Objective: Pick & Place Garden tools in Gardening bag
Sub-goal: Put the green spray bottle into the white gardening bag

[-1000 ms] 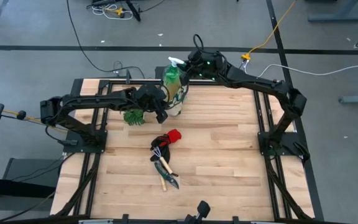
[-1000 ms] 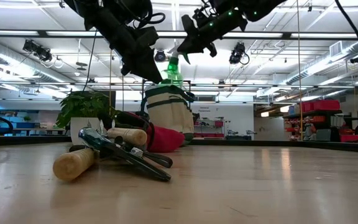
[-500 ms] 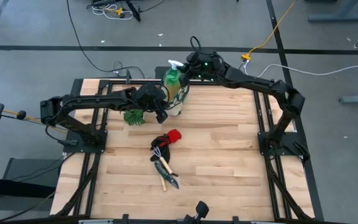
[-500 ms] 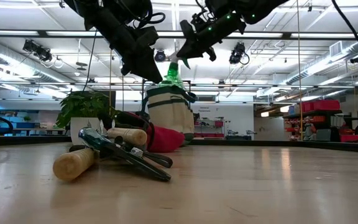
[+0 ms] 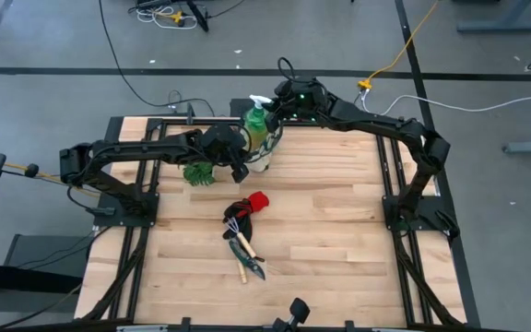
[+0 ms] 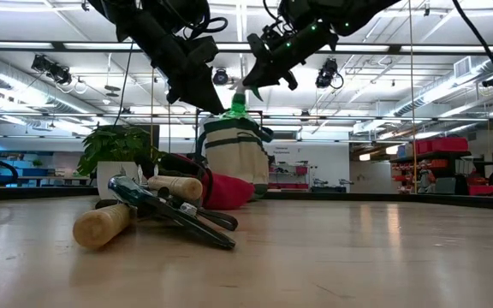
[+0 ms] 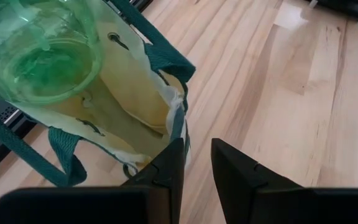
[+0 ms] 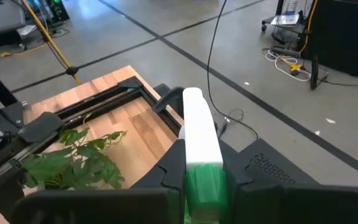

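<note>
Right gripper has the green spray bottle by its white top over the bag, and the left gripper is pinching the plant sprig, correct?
Not quite. The right gripper does hold the spray bottle by its white top, but the left gripper is empty beside the rim of the gardening bag, not pinching the plant sprig; the left wrist view shows it.

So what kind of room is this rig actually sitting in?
Probably a robotics lab or workshop: the pale wooden table sits in a black metal frame on a grey concrete floor strewn with cables, and ceiling strip lights and equipment racks show behind.
</note>
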Robot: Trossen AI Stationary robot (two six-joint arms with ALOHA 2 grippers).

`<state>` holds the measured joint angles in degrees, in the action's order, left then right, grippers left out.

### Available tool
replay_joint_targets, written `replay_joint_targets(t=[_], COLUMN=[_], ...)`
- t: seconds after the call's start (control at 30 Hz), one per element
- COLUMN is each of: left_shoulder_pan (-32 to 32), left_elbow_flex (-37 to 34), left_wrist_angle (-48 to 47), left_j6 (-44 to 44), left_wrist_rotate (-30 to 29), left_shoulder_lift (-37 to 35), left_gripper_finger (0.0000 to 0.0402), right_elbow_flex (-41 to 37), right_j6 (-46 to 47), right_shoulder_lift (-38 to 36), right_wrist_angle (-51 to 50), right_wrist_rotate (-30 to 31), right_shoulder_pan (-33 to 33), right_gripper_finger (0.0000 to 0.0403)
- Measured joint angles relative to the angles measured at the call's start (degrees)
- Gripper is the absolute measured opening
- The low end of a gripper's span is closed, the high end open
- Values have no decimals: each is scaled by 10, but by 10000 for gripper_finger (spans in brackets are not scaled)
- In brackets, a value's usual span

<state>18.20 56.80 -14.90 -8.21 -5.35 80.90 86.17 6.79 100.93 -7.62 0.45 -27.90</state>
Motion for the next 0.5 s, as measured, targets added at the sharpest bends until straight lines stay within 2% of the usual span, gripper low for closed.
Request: replay_joint_targets(t=[0.5], left_shoulder_pan=[0], left_elbow_flex=[0], left_wrist_angle=[0], left_j6=[0], left_wrist_rotate=[-15], left_shoulder_lift=[0], left_gripper_finger=[87], right_elbow_flex=[0], right_j6=[0], right_shoulder_lift=[0], right_wrist_angle=[-33], right_wrist_rotate=[1], right_shoulder_pan=[0], right_gripper_finger=[42])
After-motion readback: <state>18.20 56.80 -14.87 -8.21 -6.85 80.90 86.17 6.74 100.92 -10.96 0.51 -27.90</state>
